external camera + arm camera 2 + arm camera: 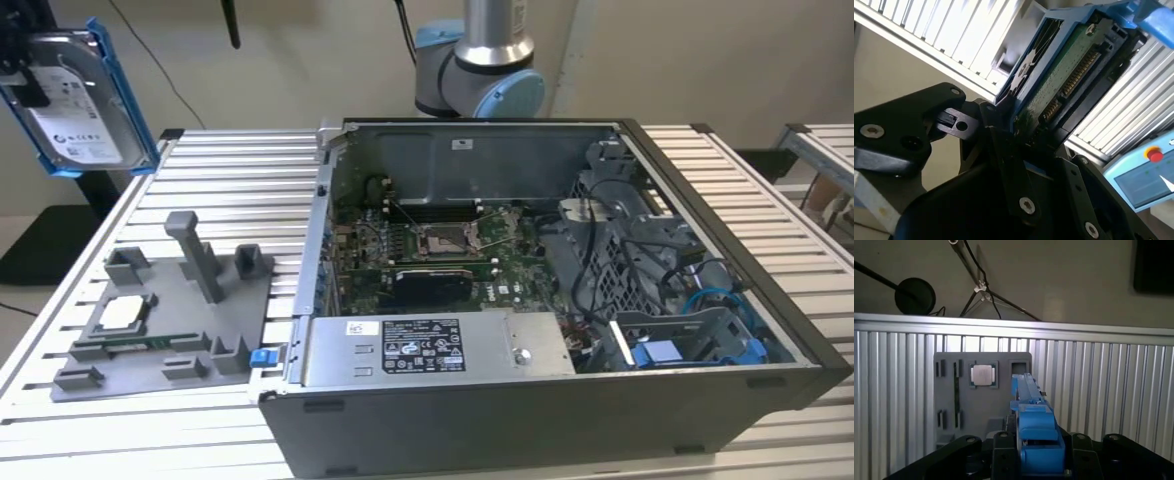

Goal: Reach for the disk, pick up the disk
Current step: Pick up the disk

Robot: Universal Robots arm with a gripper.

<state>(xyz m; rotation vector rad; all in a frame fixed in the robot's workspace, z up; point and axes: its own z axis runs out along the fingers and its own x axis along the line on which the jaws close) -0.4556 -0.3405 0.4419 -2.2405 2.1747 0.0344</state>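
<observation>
In the upper left of the exterior view, the disk hangs in the air, clear of the slatted metal table. It stands nearly upright, its white label facing the camera and its blue bracket running along its edges. The gripper, at the frame's left edge, is clenched on the disk. In the second wrist view its dark fingers press on either side of the drive's end, where the green circuit board shows. Low on the left of the exterior view, a grey fixture lies on the table, with a small square chip seated in it. The open computer case fills the centre and right, and the arm's base stands behind it.
</observation>
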